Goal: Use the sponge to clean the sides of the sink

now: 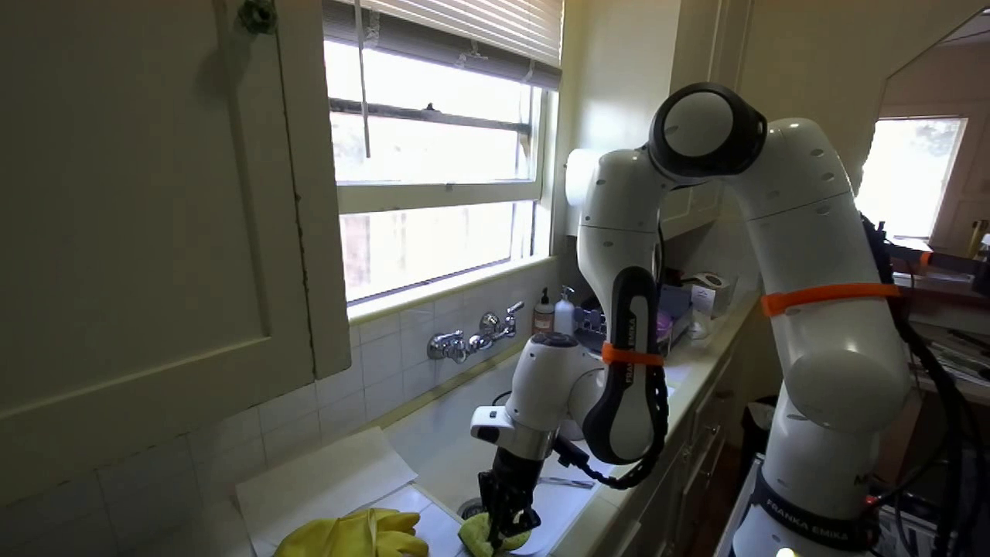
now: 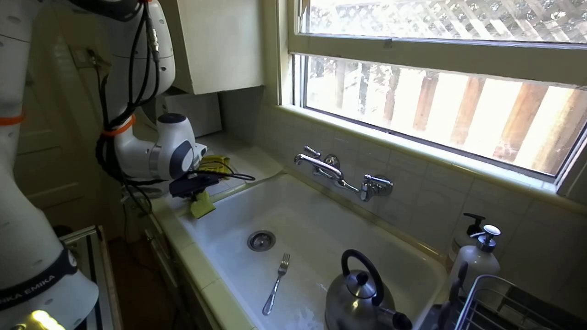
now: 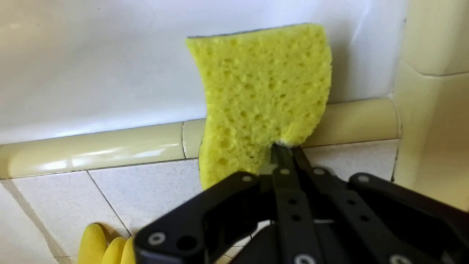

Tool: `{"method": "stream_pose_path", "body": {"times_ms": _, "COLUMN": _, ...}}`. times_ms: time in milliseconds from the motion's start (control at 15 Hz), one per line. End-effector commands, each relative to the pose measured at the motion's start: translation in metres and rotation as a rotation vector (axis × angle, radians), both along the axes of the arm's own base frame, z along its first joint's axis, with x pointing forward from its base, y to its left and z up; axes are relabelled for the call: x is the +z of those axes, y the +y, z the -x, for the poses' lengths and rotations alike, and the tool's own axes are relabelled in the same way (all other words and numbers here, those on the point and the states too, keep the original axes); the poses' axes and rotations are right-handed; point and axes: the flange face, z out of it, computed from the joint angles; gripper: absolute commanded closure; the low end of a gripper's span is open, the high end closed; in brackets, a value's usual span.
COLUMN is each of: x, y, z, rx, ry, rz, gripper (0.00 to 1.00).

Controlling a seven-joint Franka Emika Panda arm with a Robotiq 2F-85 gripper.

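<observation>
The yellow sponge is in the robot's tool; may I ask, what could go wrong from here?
The black tool pinches the porous yellow sponge, leaving a wide part unsupported, so it might twist or slip. Wiping all the sides might bump the silver metal kettle standing in the white sink. The yellow rubber gloves lying nearby might get snagged.

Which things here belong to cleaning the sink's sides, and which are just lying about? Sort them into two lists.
For the job:
yellow sponge, pinched in the gripper
sink, whose sides are to be cleaned

Apparently just lying about:
fork, in the sink
kettle, in the sink
yellow gloves, beside the sink
pump bottles, beside the sink
</observation>
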Motion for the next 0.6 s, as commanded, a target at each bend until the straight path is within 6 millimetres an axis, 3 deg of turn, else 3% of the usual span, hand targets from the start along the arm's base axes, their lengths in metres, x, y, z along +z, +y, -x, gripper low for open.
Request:
{"method": "stream_pose_path", "body": {"times_ms": 0, "x": 0.007, "y": 0.0, "z": -0.007, "rx": -0.044, "ry": -0.027, "rz": 0.046, "gripper": 0.99}}
{"method": "stream_pose_path", "body": {"times_ms": 533, "x": -0.003, "y": 0.012, "z": -0.053, "rx": -0.116, "ry": -0.086, "rz": 0.05, "gripper": 0.99}}
